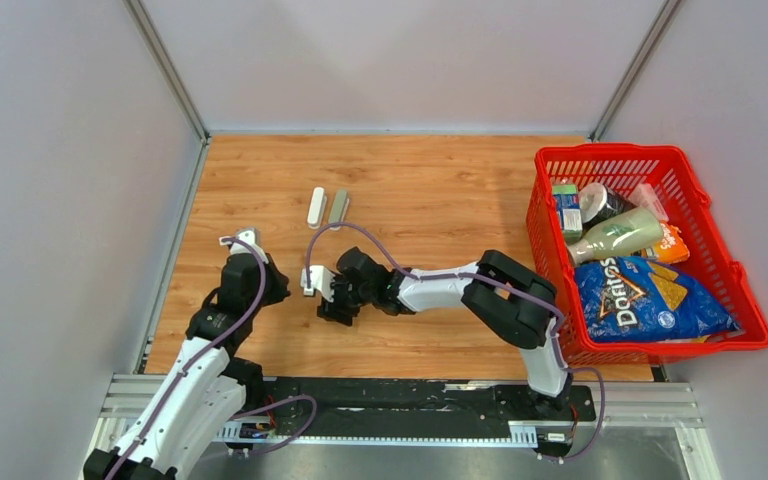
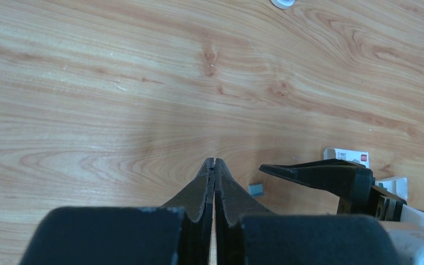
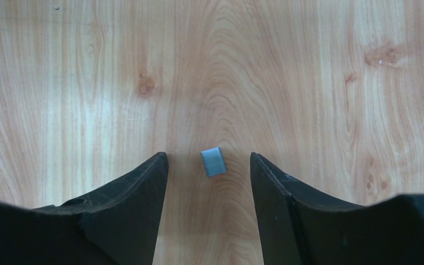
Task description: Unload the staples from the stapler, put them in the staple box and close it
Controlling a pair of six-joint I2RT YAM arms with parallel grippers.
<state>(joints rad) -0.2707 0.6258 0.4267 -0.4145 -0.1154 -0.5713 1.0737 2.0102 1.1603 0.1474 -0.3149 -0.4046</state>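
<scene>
A short grey strip of staples (image 3: 213, 161) lies on the wooden table between the open fingers of my right gripper (image 3: 208, 165). It also shows in the left wrist view (image 2: 256, 189), just right of my left gripper (image 2: 214, 161), which is shut and empty. In the top view the right gripper (image 1: 332, 300) hangs low over the table middle and hides the strip. The left gripper (image 1: 278, 288) is just to its left. A white stapler (image 1: 316, 206) and a grey bar (image 1: 338, 208) lie side by side farther back.
A small white printed box (image 1: 308, 280) sits by the right gripper and also shows in the left wrist view (image 2: 346, 156). A red basket (image 1: 650, 155) with a Doritos bag (image 1: 650, 295), bottles and cans stands at the right. Grey walls enclose the table.
</scene>
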